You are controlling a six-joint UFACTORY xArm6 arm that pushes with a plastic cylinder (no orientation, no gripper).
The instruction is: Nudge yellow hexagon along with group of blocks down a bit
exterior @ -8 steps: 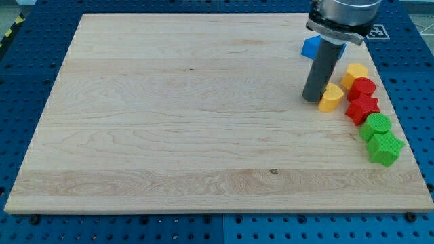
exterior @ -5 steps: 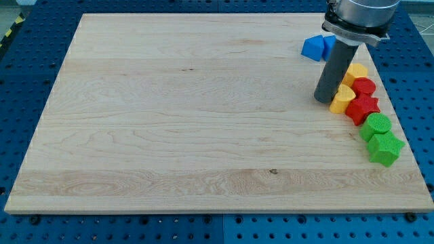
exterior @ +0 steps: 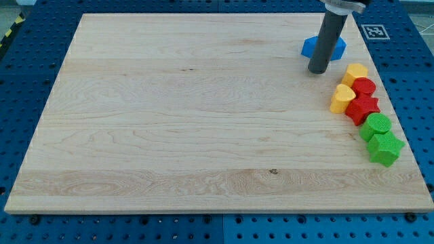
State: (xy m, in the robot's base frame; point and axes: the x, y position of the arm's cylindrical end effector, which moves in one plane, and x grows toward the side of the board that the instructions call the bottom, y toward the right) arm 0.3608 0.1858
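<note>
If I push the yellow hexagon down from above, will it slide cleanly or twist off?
The yellow hexagon looks squat and flat-bottomed, so it probably slides, not tips. It touches the red block, so the chain likely moves along. My tip sits to its left; an off-centre push may rotate it.

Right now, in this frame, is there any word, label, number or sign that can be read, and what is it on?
No readable words, brand names or numbers anywhere.
Black-and-white square fiducial marker on the blue perforated table, beyond the light wooden board at the view's top right: a pattern only, no text.
Yellow-and-black striped strip at the view's top left: no lettering.
</note>
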